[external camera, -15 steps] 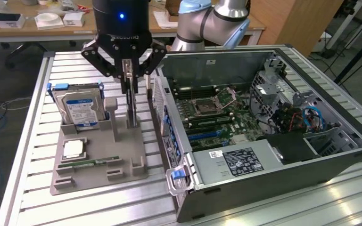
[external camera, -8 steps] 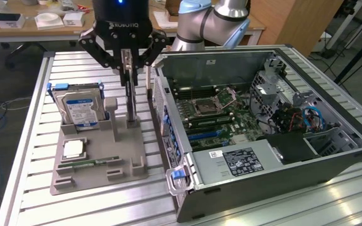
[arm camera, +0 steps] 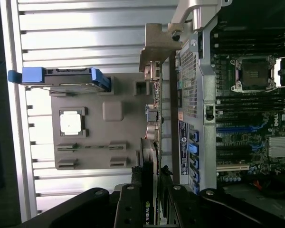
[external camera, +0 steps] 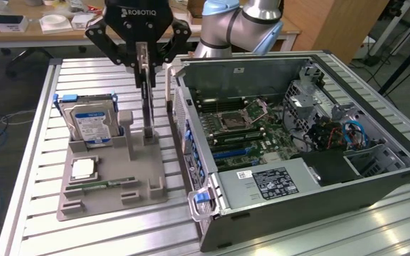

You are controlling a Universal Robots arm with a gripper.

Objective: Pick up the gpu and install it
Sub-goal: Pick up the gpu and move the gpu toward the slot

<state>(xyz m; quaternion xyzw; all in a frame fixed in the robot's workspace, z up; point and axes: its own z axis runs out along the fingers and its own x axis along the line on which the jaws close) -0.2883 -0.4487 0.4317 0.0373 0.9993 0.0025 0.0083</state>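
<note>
Your gripper [external camera: 143, 66] is clamped on the gpu [external camera: 147, 109], upright, likely to clear its holder [external camera: 109, 201] squarely. The case [external camera: 319, 205] sits at three o'clock in the exterior view.

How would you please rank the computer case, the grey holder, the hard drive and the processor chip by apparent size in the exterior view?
Largest to smallest:
1. computer case
2. grey holder
3. hard drive
4. processor chip
No two look close enough to tie.

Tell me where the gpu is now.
In the exterior view, the gpu stands on edge in the pincer at the gray holder, hard drive on that view's left, open computer case on its right.
</note>
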